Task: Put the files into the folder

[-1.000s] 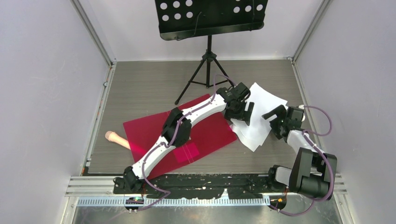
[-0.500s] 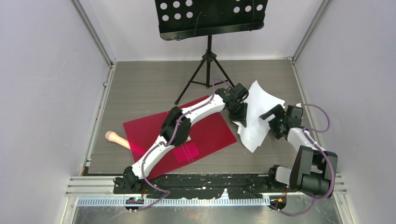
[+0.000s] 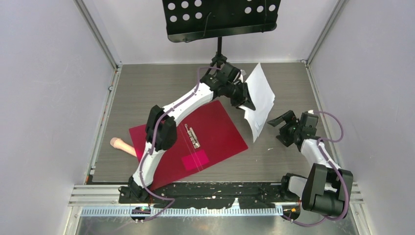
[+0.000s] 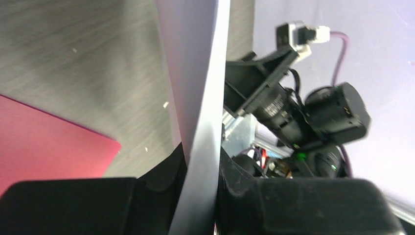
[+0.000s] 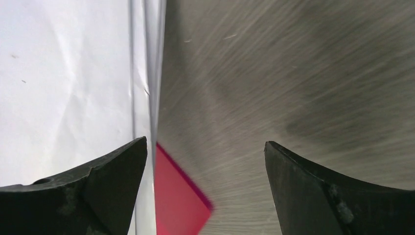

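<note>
The files [image 3: 260, 95] are hanging off the tabletop [image 3: 147, 93], a little right of centre in the overhead view and just past the upper right edge of the folder [image 3: 220, 132]. They are looking like thin, light white paper sheets, limp rather than stiff: the stack is bowing and drooping to a point at its lower end. I judge that they are likely to flap, fan apart or slip if pinched at one corner only, so a grip well in from an edge, across all the sheets, is suiting them best. The left tool [image 3: 246, 102] is clenching on them at their left edge; in its wrist view the paper [image 4: 203, 98] is passing straight between the black fingers.

The folder is lying open and flat, crimson and smooth, showing a metal spring clip [image 3: 194, 137] and a pink patch [image 3: 195, 160]. The right tool [image 3: 279, 129] is waiting lower right, jaws spread and gripping nothing. The tabletop is showing a grey brushed grain. A black perforated music stand [image 3: 220, 17] is standing at the top of the frame.
</note>
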You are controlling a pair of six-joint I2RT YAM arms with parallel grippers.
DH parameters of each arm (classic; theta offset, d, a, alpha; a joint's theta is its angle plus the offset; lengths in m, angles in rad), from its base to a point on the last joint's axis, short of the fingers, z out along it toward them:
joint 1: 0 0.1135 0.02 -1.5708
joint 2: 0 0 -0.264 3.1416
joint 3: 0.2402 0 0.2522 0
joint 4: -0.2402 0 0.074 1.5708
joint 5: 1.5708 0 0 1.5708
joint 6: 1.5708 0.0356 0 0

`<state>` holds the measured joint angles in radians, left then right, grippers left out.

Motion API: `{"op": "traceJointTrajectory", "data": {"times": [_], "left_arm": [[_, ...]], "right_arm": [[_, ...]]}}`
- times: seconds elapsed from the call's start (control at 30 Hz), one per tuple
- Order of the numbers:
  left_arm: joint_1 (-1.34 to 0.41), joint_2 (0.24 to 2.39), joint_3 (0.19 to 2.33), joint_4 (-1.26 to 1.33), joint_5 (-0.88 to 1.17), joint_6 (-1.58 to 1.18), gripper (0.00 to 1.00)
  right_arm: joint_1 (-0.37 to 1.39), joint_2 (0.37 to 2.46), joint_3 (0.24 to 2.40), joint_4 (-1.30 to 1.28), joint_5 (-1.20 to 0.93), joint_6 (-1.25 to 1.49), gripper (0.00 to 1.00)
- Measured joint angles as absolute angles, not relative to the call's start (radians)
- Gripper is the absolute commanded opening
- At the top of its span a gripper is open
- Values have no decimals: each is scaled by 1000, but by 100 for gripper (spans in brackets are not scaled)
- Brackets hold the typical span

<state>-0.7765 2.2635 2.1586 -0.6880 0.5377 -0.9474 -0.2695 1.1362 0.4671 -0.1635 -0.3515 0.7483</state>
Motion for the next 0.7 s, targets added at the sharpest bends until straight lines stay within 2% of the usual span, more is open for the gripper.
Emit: {"op": "traceJointTrajectory", "data": {"times": [0.4,0.7], "left_arm": [[-768,2170,1868,-501,677,-1117,19],[-723,2106,1751,-400,691,-1238,19]], "right_arm": [[-248,1095,264,260,-503,1085,96],[-165,979,244,160,-419,1151,95]]}}
